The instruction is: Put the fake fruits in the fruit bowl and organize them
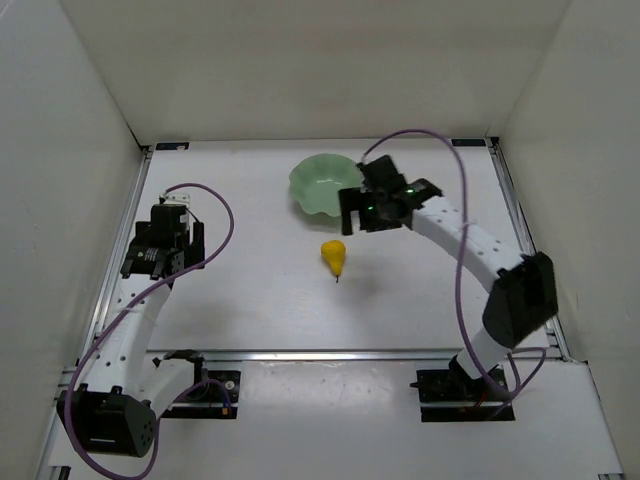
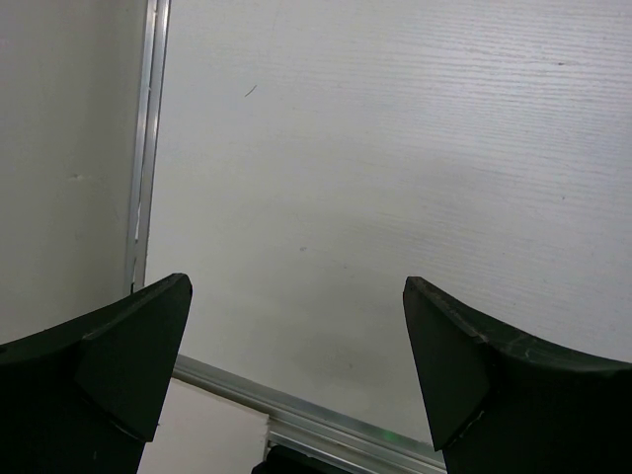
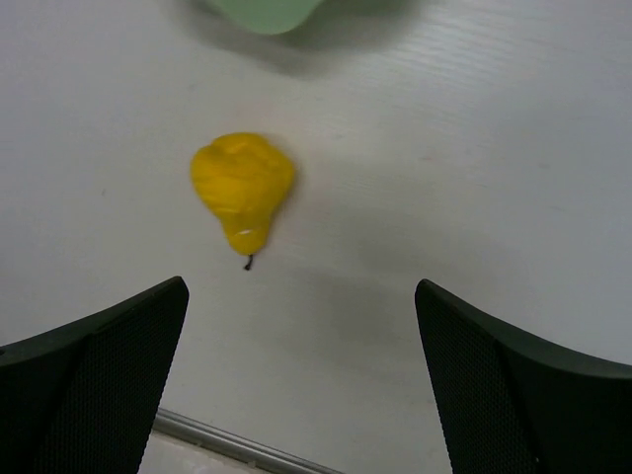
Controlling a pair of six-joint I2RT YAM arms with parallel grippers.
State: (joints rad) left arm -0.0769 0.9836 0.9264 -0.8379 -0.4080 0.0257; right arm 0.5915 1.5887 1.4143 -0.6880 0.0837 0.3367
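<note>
Hovering over the table (image 1: 260,300) at the near left, the left gripper (image 2: 296,284) has wide, empty jaws. Farther in, the pear (image 3: 242,188) lies on its side, beneath the right gripper's (image 3: 301,288) wide, empty jaws. The bowl (image 1: 300,180) stands beyond, apart.

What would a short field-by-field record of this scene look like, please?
pear: yellow, lying on the table just on the near side of the bowl, not touching it, stem toward the near edge
bowl: pale green, wavy rim, no fruit visible inside
right gripper: open, holding nothing, close to the pear but not touching it
left gripper: open, holding nothing, over bare table at the left
task state: pear not yet in the bowl
</note>
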